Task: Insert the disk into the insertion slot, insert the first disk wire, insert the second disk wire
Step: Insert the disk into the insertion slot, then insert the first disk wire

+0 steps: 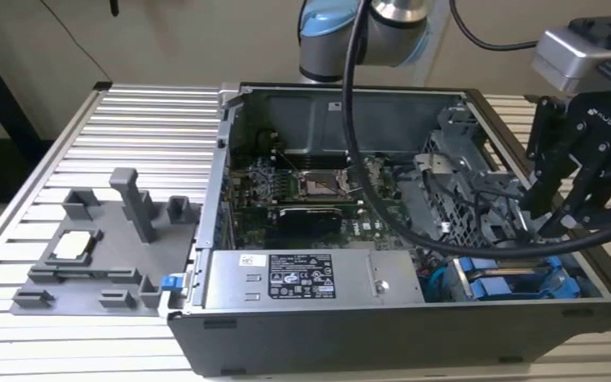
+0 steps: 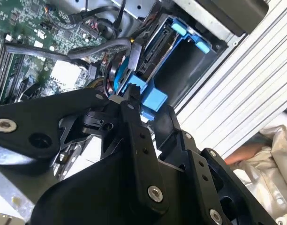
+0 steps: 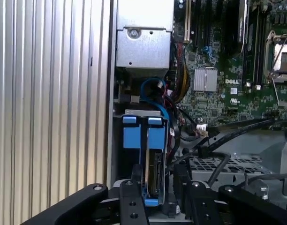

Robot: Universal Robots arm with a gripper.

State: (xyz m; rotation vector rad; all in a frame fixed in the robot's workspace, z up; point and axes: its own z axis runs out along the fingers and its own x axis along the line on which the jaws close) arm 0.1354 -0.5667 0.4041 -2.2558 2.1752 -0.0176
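Note:
The disk (image 3: 153, 174) stands on edge in its blue carrier (image 2: 155, 99), set down into the insertion slot (image 3: 139, 113) at the case's corner. In the exterior view the blue carrier (image 1: 556, 278) sits low at the exterior view's right. My gripper (image 1: 552, 228) hangs directly over it. In both wrist views its black fingers (image 3: 135, 183) flank the near end of the disk, and the gripper (image 2: 146, 101) is part open around the carrier's blue end. Loose black wires (image 3: 228, 134) and a blue wire (image 3: 151, 83) lie beside the bay.
A grey power-supply box (image 1: 284, 278) fills the case's front, with the motherboard (image 1: 317, 187) behind it. A thick black cable (image 1: 391, 215) drapes across the case. A grey fixture (image 1: 104, 247) sits on the ribbed table at the exterior view's left. What looks like a hand (image 2: 246, 152) rests beyond the case.

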